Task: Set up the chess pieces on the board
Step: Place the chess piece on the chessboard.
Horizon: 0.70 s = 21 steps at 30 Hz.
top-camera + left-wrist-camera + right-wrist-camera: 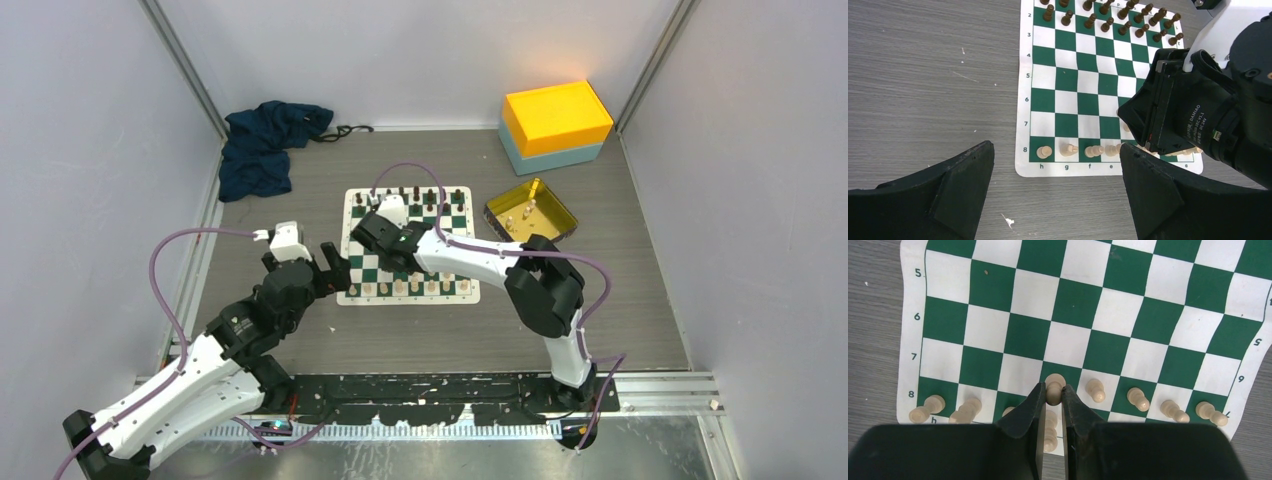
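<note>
Right hand [1050,390] is pinched almost shut on 1 small cream chess piece [1054,382], held upright by the near rows of the flat green-and-white chessboard mat [1068,305]. Can't tell if it's touching down. Other cream pieces [1095,390] stand lined up on both sides of it along that near edge. Small dark chess pieces [1108,22] fill the far 2 rows. Left hand [1058,152] is spread wide with nothing in it, hovering over the grey worktop [923,75] just off the mat's near-left corner. Right of the mat, a shiny gold tray [560,218] holds a few cream pieces. Yellow box [555,115] sits back right, dark blue cloth [265,145] back left.
</note>
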### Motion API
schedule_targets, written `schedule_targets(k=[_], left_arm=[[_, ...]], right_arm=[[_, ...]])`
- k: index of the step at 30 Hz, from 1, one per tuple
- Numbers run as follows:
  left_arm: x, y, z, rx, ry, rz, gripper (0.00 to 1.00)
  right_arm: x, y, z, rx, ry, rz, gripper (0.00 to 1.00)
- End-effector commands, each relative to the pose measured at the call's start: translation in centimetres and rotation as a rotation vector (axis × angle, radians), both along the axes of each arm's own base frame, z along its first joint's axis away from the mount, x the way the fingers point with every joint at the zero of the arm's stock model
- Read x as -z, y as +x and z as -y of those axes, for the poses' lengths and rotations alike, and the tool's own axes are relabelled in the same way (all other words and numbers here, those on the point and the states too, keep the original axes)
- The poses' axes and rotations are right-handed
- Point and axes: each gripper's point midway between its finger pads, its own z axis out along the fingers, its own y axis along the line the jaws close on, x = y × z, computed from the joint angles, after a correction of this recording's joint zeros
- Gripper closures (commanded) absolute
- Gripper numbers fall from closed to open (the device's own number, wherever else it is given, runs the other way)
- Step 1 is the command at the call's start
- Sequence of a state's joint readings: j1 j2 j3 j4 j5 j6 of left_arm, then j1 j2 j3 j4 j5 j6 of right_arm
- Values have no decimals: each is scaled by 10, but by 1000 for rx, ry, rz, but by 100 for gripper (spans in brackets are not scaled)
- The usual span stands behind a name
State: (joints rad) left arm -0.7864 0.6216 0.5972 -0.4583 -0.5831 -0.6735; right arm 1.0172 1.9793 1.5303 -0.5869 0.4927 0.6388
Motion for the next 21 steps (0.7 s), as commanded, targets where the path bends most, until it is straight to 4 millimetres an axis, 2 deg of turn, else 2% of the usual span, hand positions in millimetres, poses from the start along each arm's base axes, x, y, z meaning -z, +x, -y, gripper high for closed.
schedule_targets(k=[1,21], left_arm=[[-5,2,-3,-19,1,23,4],[0,3,-4,-22,13,13,4]], right_arm=[[-8,5,-9,21,41,20,99],[19,-3,-7,30,56,-18,99]])
